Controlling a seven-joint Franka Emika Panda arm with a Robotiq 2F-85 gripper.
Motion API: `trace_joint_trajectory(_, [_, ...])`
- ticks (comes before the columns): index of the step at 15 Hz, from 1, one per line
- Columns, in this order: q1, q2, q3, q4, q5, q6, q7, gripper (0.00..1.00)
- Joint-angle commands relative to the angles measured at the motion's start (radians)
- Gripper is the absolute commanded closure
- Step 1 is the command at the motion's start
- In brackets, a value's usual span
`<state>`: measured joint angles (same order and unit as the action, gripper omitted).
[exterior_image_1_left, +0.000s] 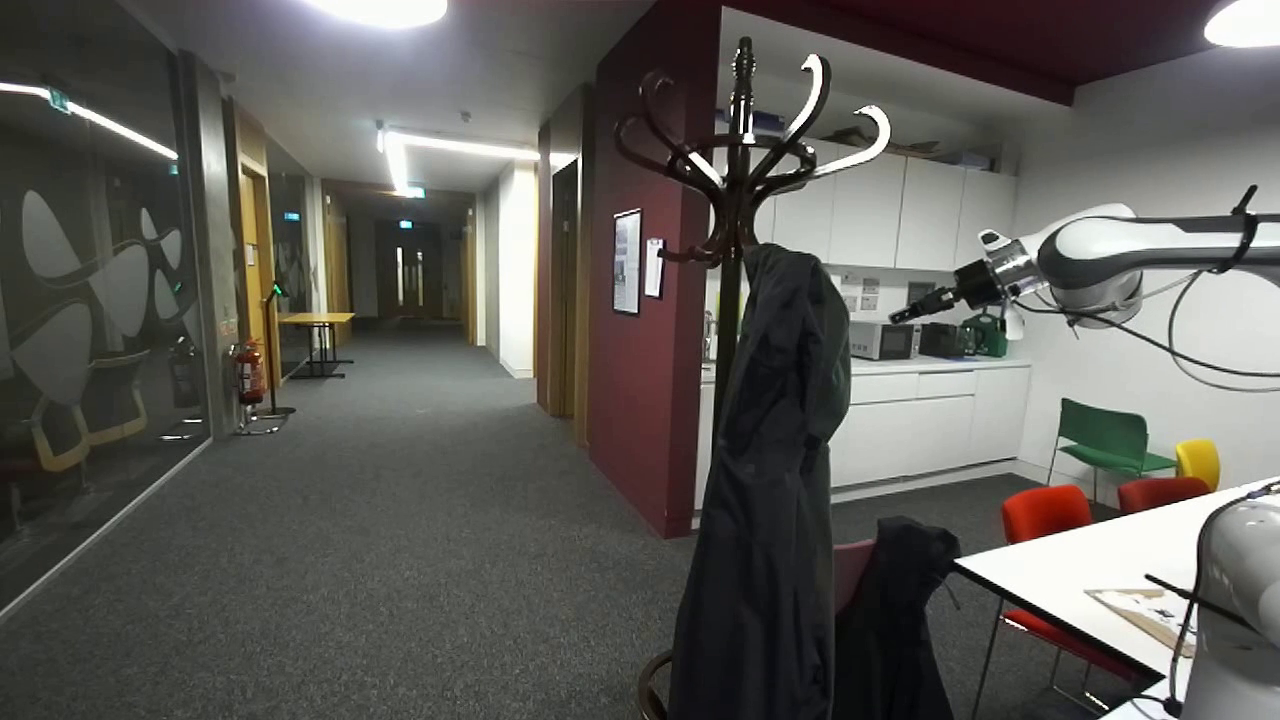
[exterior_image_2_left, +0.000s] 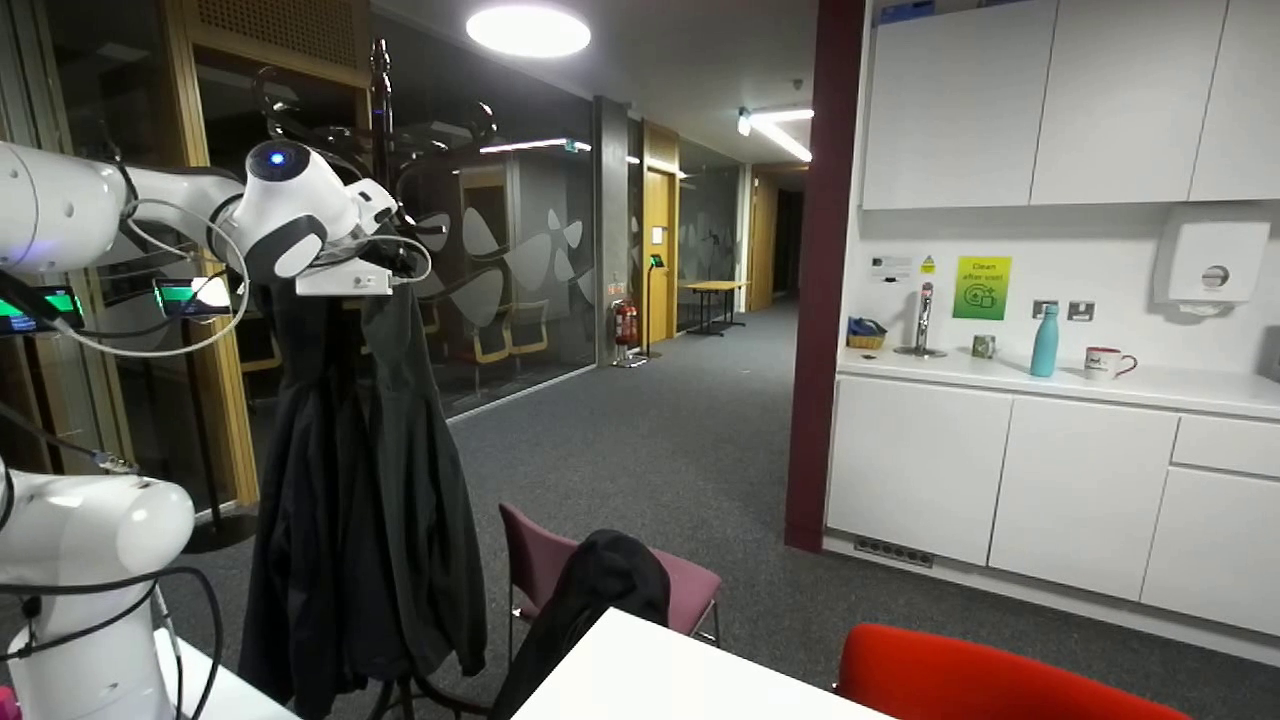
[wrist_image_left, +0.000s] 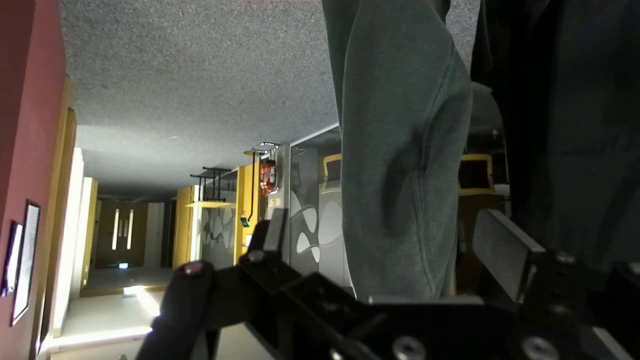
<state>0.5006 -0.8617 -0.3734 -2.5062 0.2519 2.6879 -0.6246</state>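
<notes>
A grey-green garment (wrist_image_left: 400, 125) is found hanging ahead of the fingers (wrist_image_left: 502, 250) of the tool (wrist_image_left: 382, 225). In the wrist view, which stands inverted, the fingers are set wide apart and space is visible along both sides of the garment; nothing is judged to be gripped. Positioning about the garment is assessed as not yet done; closing on it has not been done. A dark garment (wrist_image_left: 580, 125) is noted at 3 o'clock of the grey-green one. Both are judged to be hung from the coat stand (exterior_image_1_left: 738, 190), recorded at 10 o'clock of the tool in an exterior view. From the 3 o'clock edge of that view the arm (exterior_image_1_left: 1090, 245) is extended near level, well above the surface (exterior_image_1_left: 1060, 560), with the tool tipped slightly downward, towards 8 o'clock. The arm's base (exterior_image_2_left: 100, 590) is sighted at 8 o'clock in an exterior view, where the tool is largely obscured.
</notes>
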Motion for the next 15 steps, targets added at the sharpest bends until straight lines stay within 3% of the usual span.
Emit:
trace_joint_trajectory(1, [0.068, 0.011, -0.026, 0.033, 0.036, 0.046, -0.025, 0.00])
trace_joint_trajectory(3, [0.091, 0.004, -0.037, 0.034, 0.038, 0.049, -0.030, 0.00])
trace_joint_trajectory(5, [0.057, 0.000, -0.018, 0.017, 0.010, 0.016, -0.002, 0.00])
trace_joint_trajectory(15, [0.057, 0.003, -0.019, 0.015, 0.011, 0.014, -0.002, 0.00])
